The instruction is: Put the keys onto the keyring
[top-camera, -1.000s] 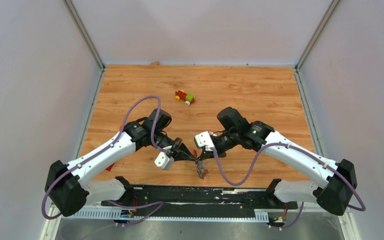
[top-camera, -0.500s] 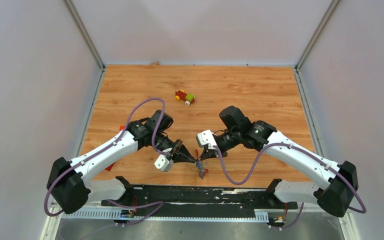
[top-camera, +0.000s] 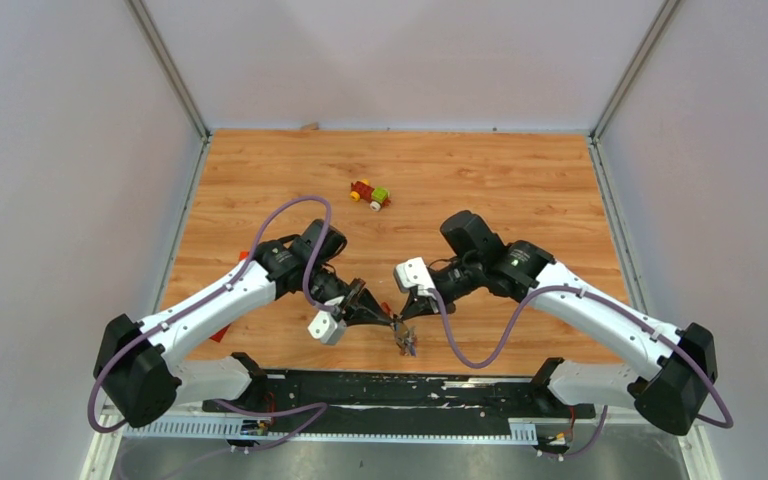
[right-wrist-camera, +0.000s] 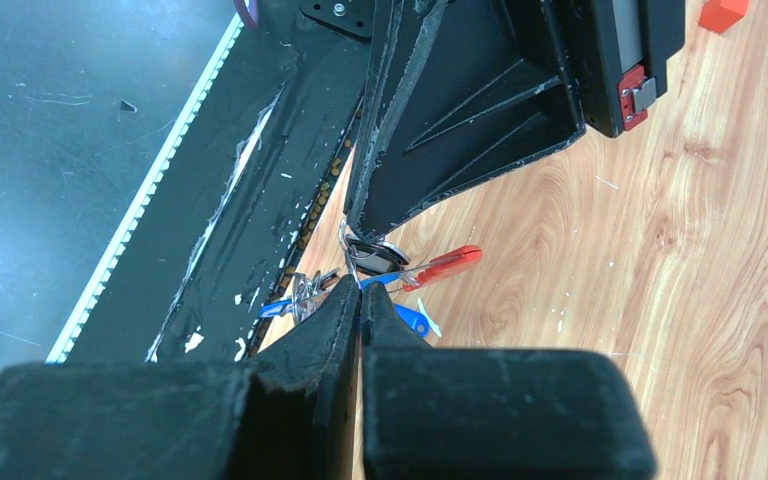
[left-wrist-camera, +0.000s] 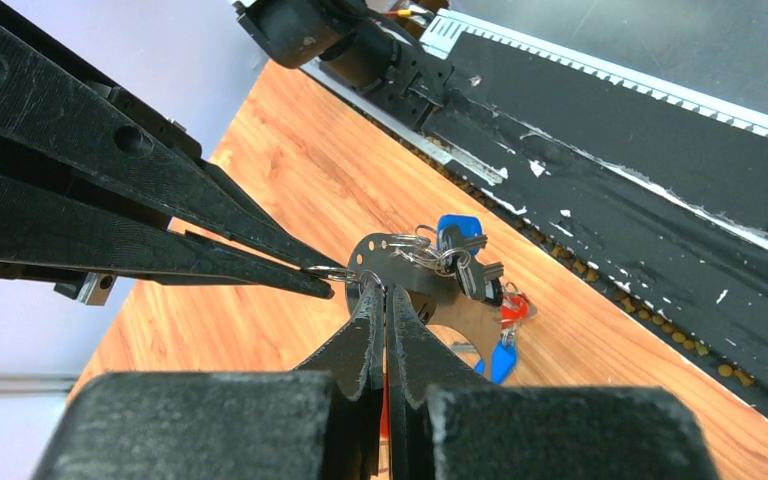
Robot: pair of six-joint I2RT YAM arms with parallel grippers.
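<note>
The keyring (left-wrist-camera: 400,275) hangs between both grippers just above the table's near edge, and it also shows in the top view (top-camera: 400,326). It has a thin metal ring, a grey crescent fob and a red fob (right-wrist-camera: 445,265). Keys with blue (left-wrist-camera: 458,232), black (left-wrist-camera: 480,282) and red heads dangle from it in a bunch (top-camera: 407,343). My left gripper (left-wrist-camera: 385,292) is shut on the thin ring beside the grey fob. My right gripper (right-wrist-camera: 360,286) is shut on the thin ring wire, its tips a small gap away from the left gripper's tips (top-camera: 396,320).
A red-yellow-green toy car (top-camera: 370,194) stands at the middle back. A small red piece (top-camera: 222,332) lies by the left arm. The black base rail (top-camera: 390,385) runs along the near edge just below the keys. Walls close in the left, right and back.
Both grippers have hardly moved, still joined at the keyring. The dangling key bunch still hangs in about the same place.
</note>
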